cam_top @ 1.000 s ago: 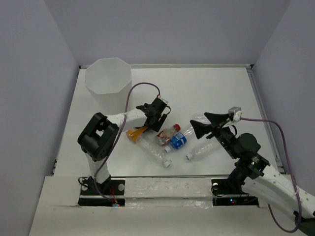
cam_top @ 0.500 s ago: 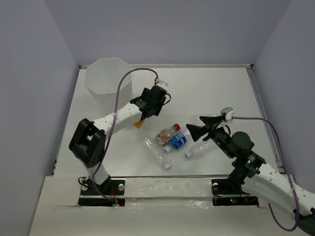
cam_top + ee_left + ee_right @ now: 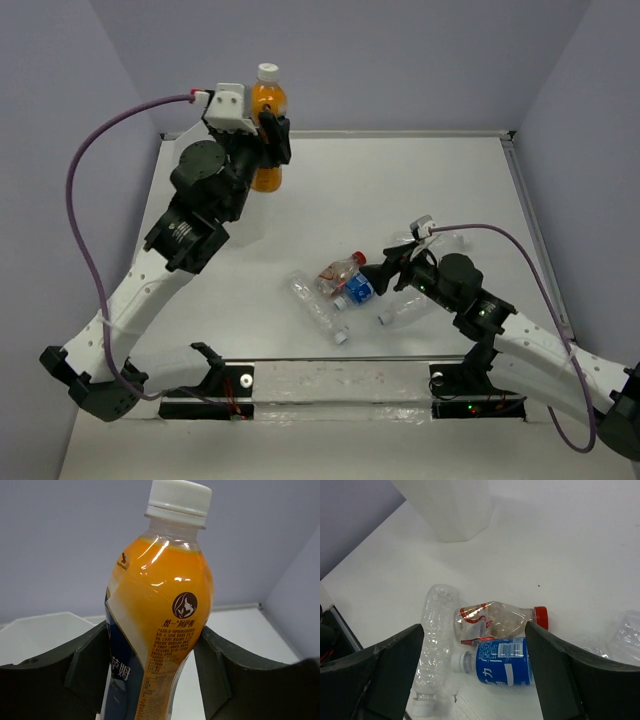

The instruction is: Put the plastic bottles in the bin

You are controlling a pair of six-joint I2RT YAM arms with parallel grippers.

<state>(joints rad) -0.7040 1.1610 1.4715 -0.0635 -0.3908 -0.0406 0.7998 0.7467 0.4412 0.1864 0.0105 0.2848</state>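
We see an orange bottle [image 3: 160, 610] with a white cap and an orange and blue label, held upright, high above the table's [image 3: 420, 190] far left. The left gripper [image 3: 265, 140] is around its lower body. The right gripper [image 3: 475, 675] hangs wide open over the red-labelled bottle [image 3: 495, 622] and blue-labelled bottle [image 3: 502, 662], which lie beside a clear bottle [image 3: 432, 640]. Half a second earlier the orange bottle was low, near the bin [image 3: 450, 505].

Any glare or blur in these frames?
Left wrist: specular streaks on the orange bottle, label text legible. Right wrist: sharp on the blue-labelled bottle, near end effector fingers look softer. Top external: even light, soft shadows.
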